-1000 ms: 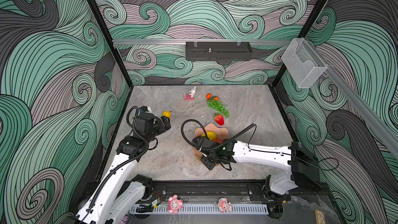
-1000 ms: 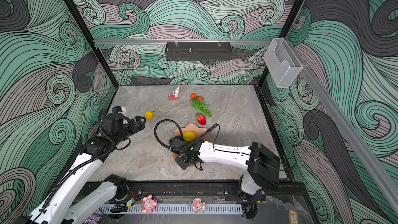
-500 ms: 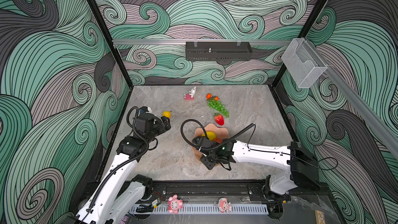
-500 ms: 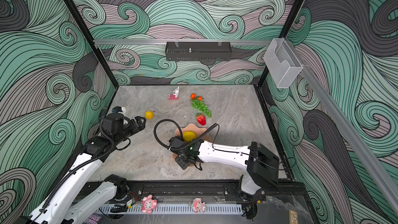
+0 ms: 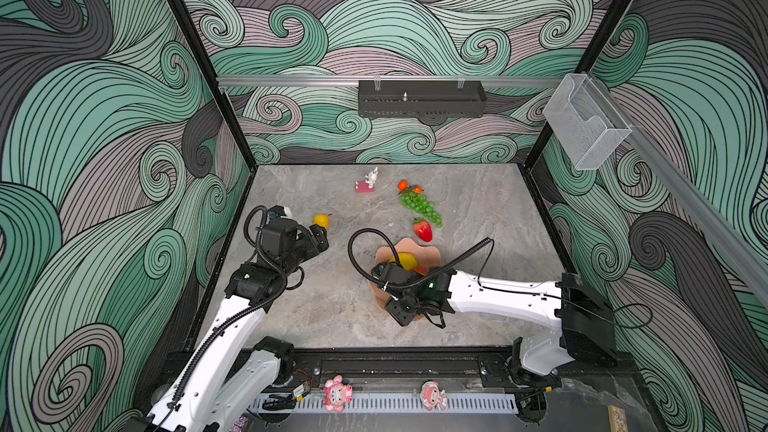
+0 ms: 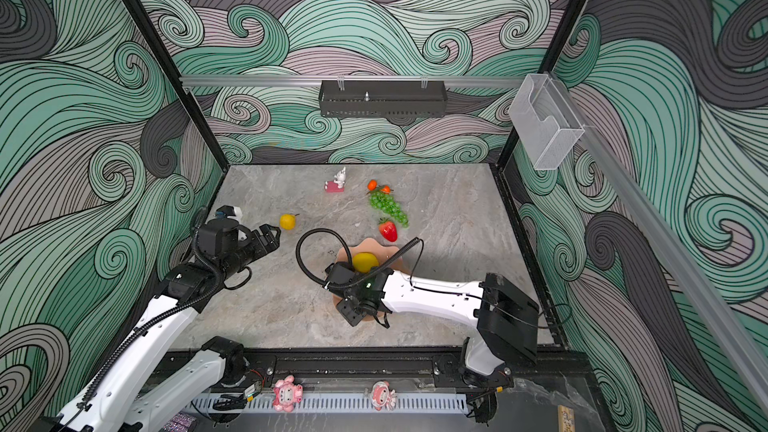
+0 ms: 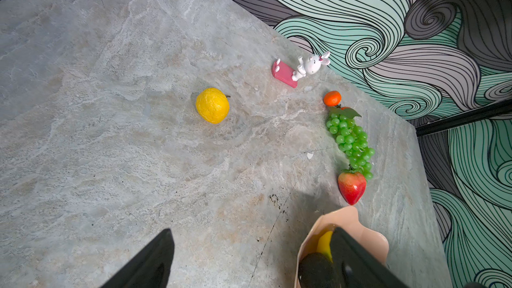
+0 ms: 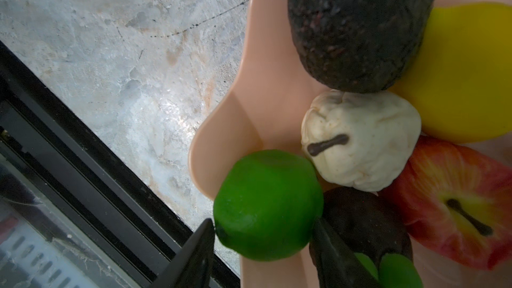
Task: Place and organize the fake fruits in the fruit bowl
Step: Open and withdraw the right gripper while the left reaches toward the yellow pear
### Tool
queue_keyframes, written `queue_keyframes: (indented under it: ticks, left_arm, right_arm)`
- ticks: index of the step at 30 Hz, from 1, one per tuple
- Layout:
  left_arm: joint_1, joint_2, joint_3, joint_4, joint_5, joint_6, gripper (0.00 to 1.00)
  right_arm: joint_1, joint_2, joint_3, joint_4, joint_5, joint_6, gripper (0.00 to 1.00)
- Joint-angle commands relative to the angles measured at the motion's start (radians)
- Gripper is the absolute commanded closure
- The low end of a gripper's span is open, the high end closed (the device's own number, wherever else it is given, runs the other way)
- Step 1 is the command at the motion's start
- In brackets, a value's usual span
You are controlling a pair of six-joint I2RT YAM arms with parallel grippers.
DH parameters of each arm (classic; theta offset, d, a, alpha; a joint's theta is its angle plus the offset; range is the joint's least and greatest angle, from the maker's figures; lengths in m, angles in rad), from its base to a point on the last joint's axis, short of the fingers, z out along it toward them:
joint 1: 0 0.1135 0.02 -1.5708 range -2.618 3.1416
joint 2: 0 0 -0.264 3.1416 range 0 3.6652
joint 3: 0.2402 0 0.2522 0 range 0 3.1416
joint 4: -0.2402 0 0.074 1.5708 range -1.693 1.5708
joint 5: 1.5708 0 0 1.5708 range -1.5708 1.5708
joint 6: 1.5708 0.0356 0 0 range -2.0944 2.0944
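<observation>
Nearest you, the right gripper (image 8: 263,220) hangs low over the near edge of the fruit bowl (image 8: 221,139). A lime (image 8: 267,206) sits between its two fingers, over a lobe of the rim. Both fingertips lie right at the lime's sides, and you cannot tell whether they clamp it or stand just clear.

Behind the lime, packed together in the bowl, you see a cream knobbly fruit (image 8: 360,139), an apple (image 8: 457,203), a dark avocado (image 8: 360,29) and a yellow lemon (image 8: 465,73).

The left gripper (image 7: 252,232) is to the bowl's left, fingers wide apart over the bare table (image 5: 332,305). Just past it a yellow fruit (image 5: 321,220) lies alone.

Farther on, a strawberry (image 5: 423,229) lies just beyond the bowl's far rim. A grape bunch (image 5: 419,205) is up against it, with small oranges (image 5: 403,185) at the bunch's far end. The rabbit figurine (image 5: 370,179) stands near the back wall.
</observation>
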Motion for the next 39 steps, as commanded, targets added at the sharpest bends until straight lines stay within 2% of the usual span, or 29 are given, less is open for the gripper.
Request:
queue_keyframes:
  ticks: [1,6,12,16,20,22,25,29,39]
  left_arm:
    - [0.010,-0.008,-0.006,-0.002,-0.017,0.012,0.10]
    - [0.017,0.025,0.001,0.016,0.015,0.002,0.10]
    - [0.019,0.137,0.056,0.040,0.087,0.022,0.10]
    - [0.019,0.236,0.112,0.029,0.079,0.021,0.10]
    - [0.019,0.359,0.163,0.013,-0.021,0.001,0.10]
    - [0.030,0.435,0.169,0.032,-0.097,-0.008,0.10]
    - [0.094,0.574,0.239,0.009,-0.055,-0.047,0.10]
    - [0.119,0.764,0.386,-0.088,-0.092,-0.050,0.12]
    - [0.164,0.960,0.486,-0.044,-0.026,0.100,0.15]
  right_arm:
    - [0.004,-0.040,0.031,-0.026,0.008,0.007,0.41]
    - [0.003,-0.112,0.051,-0.079,0.068,0.021,0.27]
    - [-0.013,-0.241,0.038,-0.086,0.112,0.006,0.23]
    - [-0.052,-0.352,-0.009,-0.085,0.175,-0.014,0.23]
    - [-0.128,-0.485,-0.101,-0.052,0.226,-0.032,0.18]
    - [-0.167,-0.549,-0.152,-0.025,0.227,-0.025,0.16]
    - [-0.201,-0.646,-0.231,0.035,0.212,0.009,0.14]
    - [-0.211,-0.751,-0.327,0.093,0.189,0.051,0.12]
    - [-0.215,-0.881,-0.443,0.101,0.153,0.095,0.11]
